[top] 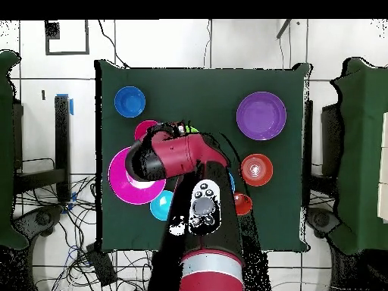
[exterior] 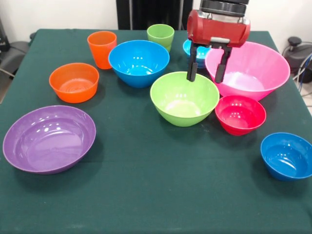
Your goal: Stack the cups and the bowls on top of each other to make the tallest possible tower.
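Front view: green-clothed table [exterior: 146, 195], white wall [exterior: 68, 12]

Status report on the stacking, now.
Gripper open, empty, between lime green bowl and pink bowl. Nothing stacked yet; cups and bowls stand apart. Nothing in the way.

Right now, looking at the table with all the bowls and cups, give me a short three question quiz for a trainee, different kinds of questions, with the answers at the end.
1. True or false: the gripper hangs with its jaws apart and nothing between them.
2. Multiple choice: which bowl lies nearest the front view's lower left corner? A) purple bowl B) red bowl C) pink bowl
3. Fill in: the two cups are the orange cup and the ____ one.

Key
1. True.
2. A.
3. Light green.
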`<control>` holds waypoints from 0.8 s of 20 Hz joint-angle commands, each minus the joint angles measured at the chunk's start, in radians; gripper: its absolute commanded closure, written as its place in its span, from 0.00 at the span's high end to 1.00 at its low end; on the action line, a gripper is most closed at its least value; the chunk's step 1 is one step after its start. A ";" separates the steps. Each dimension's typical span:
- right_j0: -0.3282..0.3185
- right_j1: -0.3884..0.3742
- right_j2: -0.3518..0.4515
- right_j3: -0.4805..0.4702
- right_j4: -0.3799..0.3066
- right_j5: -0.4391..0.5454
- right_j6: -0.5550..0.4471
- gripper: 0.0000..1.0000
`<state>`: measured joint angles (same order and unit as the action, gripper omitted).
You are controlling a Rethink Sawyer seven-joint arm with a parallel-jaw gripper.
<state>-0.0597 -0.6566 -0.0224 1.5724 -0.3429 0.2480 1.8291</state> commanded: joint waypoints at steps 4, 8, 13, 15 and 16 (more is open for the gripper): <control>-0.062 0.024 0.082 -0.041 0.130 0.560 -0.021 1.00; -0.053 0.066 0.083 -0.010 0.122 0.466 0.023 1.00; -0.050 0.174 0.097 -0.058 0.074 0.343 0.043 1.00; -0.042 0.201 0.095 -0.077 0.062 0.320 0.041 1.00; -0.036 0.209 0.091 -0.091 0.053 0.312 0.034 1.00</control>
<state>-0.1090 -0.5790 -0.0194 1.5433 -0.2385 0.6225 1.8291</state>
